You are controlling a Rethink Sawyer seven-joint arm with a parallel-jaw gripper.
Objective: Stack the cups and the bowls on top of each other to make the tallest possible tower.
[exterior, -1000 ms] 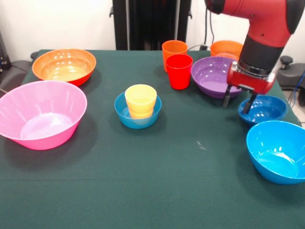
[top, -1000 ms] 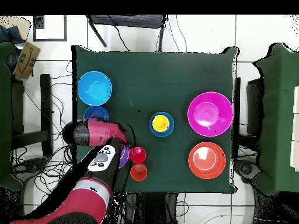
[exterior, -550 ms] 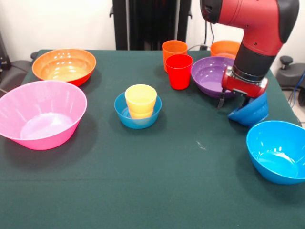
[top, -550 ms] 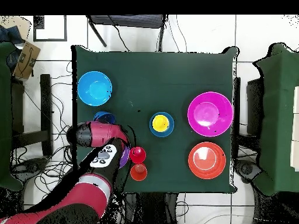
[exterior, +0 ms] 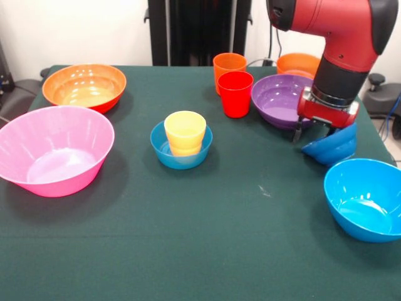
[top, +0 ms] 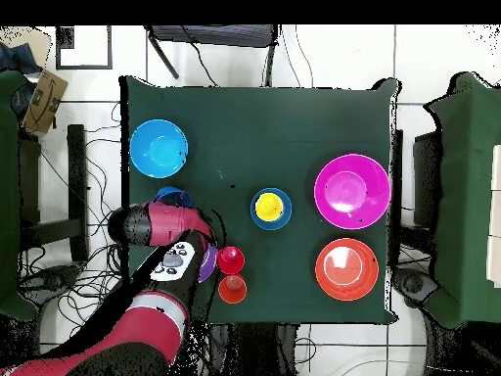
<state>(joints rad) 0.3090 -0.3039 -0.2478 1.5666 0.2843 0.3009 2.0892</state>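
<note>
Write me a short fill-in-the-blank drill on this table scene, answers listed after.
1. The yellow cup sits inside a small ____ bowl.
2. The pincer touches a small blue bowl tipped on its ____.
3. The red cup stands just in front of the ____ cup.
4. The pink bowl is ____.

Answers: blue; side; orange; empty

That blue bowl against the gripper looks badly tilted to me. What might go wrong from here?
The small blue bowl hangs steeply tilted from the gripper, seemingly pinched by its rim only, so it may slip out. It is also close to the purple bowl and could knock it if pushed.
</note>
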